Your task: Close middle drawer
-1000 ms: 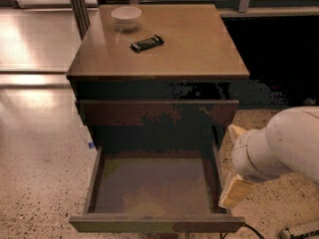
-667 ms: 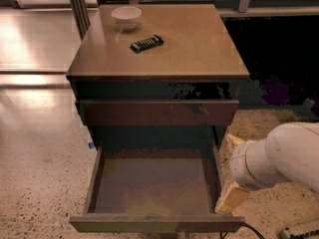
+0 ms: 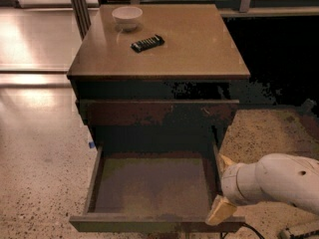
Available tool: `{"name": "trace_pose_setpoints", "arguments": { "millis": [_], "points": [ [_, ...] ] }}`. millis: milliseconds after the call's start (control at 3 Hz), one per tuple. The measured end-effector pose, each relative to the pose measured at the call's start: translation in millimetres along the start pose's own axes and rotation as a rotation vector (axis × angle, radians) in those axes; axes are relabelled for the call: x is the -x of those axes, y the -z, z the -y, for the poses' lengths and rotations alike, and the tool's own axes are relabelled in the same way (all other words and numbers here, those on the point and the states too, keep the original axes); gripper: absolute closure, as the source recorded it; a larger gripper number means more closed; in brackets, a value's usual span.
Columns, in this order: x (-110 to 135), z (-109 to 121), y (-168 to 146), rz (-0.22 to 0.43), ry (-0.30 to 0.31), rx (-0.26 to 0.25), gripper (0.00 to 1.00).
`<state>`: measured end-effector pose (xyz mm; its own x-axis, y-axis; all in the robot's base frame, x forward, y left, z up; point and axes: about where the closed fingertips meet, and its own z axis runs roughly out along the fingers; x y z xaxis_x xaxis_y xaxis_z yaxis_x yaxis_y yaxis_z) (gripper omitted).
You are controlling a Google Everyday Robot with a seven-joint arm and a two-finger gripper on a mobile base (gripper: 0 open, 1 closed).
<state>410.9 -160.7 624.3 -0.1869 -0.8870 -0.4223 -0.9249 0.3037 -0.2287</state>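
The middle drawer [image 3: 152, 185] is pulled far out of the dark-brown cabinet, and its flat grey-brown floor is bare. Its plain front [image 3: 154, 224] lies along the bottom of the view. My gripper [image 3: 223, 185] is at the drawer's right side wall, near the front right corner. Its two cream fingertips [image 3: 221, 210] are spread apart with nothing between them. The white arm [image 3: 279, 183] comes in from the right. The scuffed top drawer front [image 3: 157, 112] is shut above. The lowest drawer is hidden under the open one.
The cabinet top [image 3: 199, 49] holds a white bowl [image 3: 127, 17] and a small black object [image 3: 147, 43]. Speckled floor [image 3: 40, 183] lies to the left and right. A dark area [image 3: 279, 59] lies behind on the right.
My gripper and arm have moved down and toward the drawer's front right corner. The drawer is still open the same amount.
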Motion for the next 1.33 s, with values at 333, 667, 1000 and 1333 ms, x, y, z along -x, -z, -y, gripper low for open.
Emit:
{"name": "trace_pose_setpoints", "arguments": {
  "millis": [333,667,1000,1333],
  "points": [
    [-15,-8,-31,0.014,-0.021,0.014,0.0],
    [-32,-19,-61,0.018,-0.047,0.033,0.0],
    [-32,-19,-61,0.018,-0.047,0.033,0.0],
    [-32,-19,-61,0.018,-0.047,0.033,0.26]
  ]
}}
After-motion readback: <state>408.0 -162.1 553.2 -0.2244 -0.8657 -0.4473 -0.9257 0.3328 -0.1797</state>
